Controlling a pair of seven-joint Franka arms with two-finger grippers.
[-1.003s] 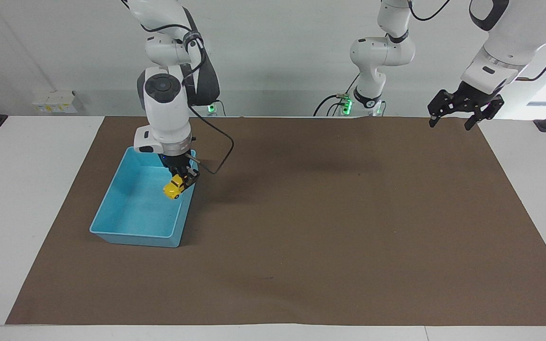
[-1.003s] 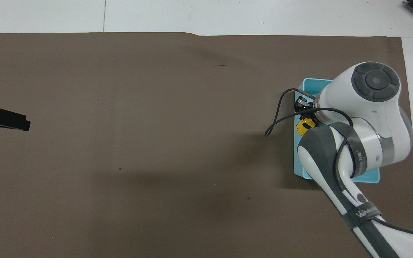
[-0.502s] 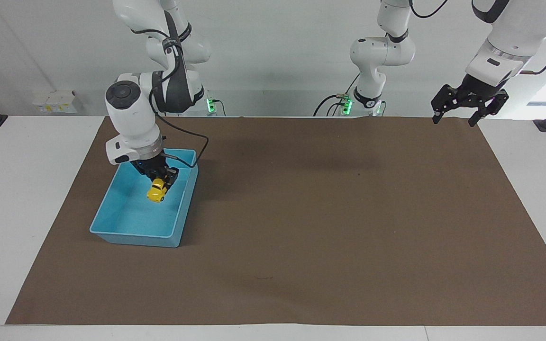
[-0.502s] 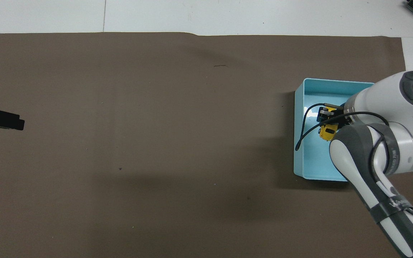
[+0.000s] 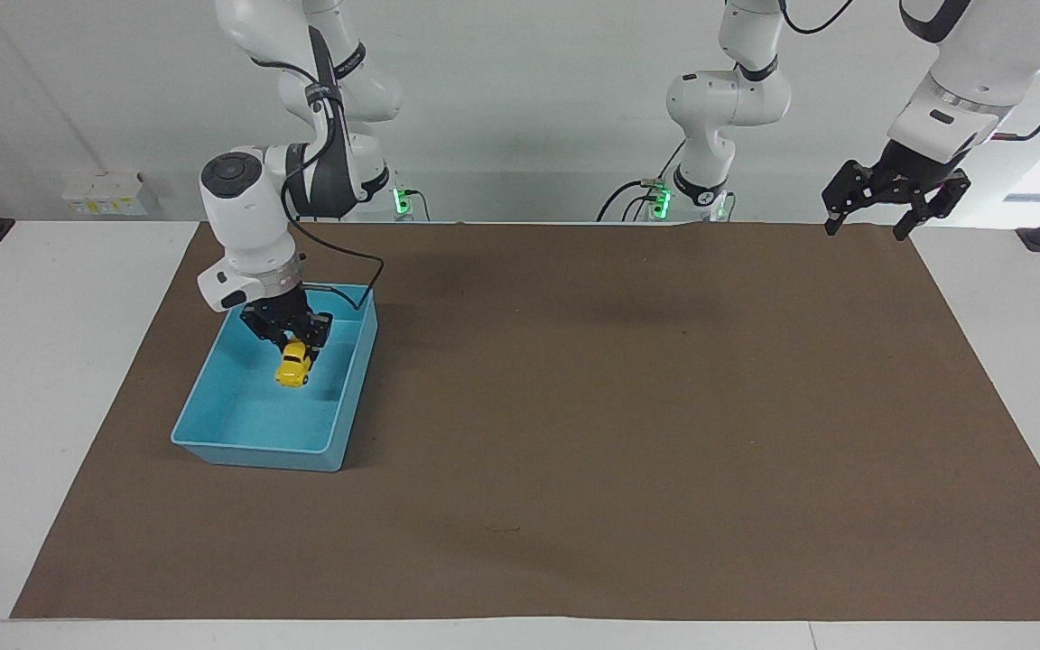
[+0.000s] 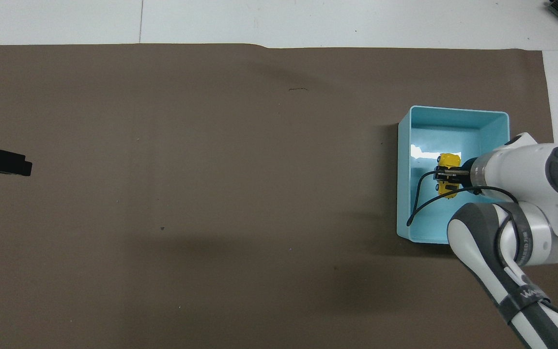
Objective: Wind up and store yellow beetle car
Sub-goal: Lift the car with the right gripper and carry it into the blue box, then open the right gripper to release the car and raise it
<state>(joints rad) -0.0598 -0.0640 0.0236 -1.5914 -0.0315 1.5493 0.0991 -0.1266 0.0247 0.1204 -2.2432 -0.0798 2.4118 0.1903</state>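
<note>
Gripping the yellow beetle car [image 5: 292,366] inside the blue bin [image 5: 213,442], the right gripper [image 5: 290,348] hid its middle; the left gripper [image 5: 872,221] waited, fingers apart.

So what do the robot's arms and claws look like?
Both arms are glossy white, with rounded joints and dark grey bands. The right arm has a round grey cap on its joint and a thin black cable looping beside it. The right gripper and left gripper are black two-finger claws. Small green lights glow near the arm bases.
</note>
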